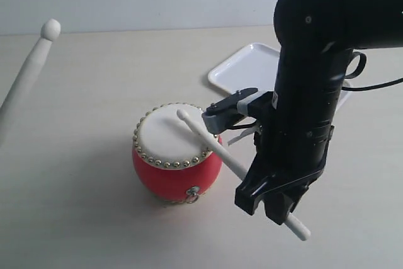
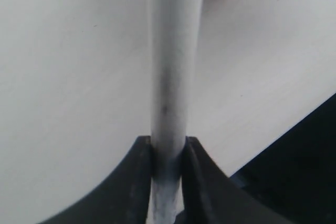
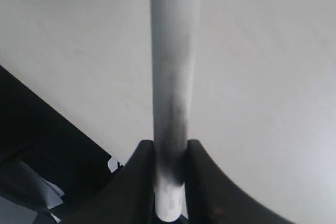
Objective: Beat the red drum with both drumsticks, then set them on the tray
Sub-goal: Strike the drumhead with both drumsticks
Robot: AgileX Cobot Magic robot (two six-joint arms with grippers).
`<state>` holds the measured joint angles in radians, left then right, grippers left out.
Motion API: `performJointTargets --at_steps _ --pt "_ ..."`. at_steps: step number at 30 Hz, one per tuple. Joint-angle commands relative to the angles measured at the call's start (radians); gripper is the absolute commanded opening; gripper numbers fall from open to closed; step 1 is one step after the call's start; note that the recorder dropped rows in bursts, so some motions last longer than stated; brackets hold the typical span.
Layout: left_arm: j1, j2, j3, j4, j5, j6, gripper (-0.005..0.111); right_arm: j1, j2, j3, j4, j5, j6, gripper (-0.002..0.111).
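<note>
So this looks like the drumming part of the job, not the putting-away part. The red drum (image 1: 176, 168) sits on the table (image 1: 75, 218) about mid-scene, and the white tray (image 1: 249, 67) is just behind it to the right, partly hidden by the right arm, with nothing visible on the part I can see. The right gripper (image 3: 170, 150) is clenched on the right drumstick (image 1: 227, 157). You can see the two fingers pinching the shaft in the right wrist view, and the stick angles down across the drum's rim with its little round tip over the cream skin. I can't tell from here if it's actually touching the skin or just above it. The left gripper (image 2: 168, 148) is clamped on the left drumstick (image 1: 28, 69) too, but that one is way off on the left, raised, tip pointing up and well apart from the drum. The left wrist view only catches a sliver of red at the edge. My guess is the right hit is landing or about to, and the left one is yet to come. Next it probably needs the left arm to swing in over the drum and bring its tip down on the skin without the two sticks clashing. After that, both go across to the tray, laid flat inside the rim.
</note>
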<state>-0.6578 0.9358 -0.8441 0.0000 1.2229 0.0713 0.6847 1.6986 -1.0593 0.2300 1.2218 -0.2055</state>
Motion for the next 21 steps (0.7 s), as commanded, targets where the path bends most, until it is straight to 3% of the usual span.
performJointTargets --at_steps 1,10,16,21 --pt "-0.001 0.028 0.007 -0.007 -0.002 -0.003 0.000 0.001 -0.088 -0.005 -0.004 -0.001 -0.010 0.000" --pt "-0.005 0.409 -0.065 -0.067 -0.011 0.121 0.000 0.001 -0.386 -0.005 -0.004 -0.001 0.024 0.000" --pt "-0.030 0.697 -0.202 -0.062 -0.002 0.184 0.000 0.001 -0.431 0.048 -0.004 -0.001 0.026 0.000" --pt "-0.030 0.815 -0.218 -0.062 -0.002 0.182 0.000 0.001 -0.431 0.128 -0.004 -0.001 0.026 0.000"
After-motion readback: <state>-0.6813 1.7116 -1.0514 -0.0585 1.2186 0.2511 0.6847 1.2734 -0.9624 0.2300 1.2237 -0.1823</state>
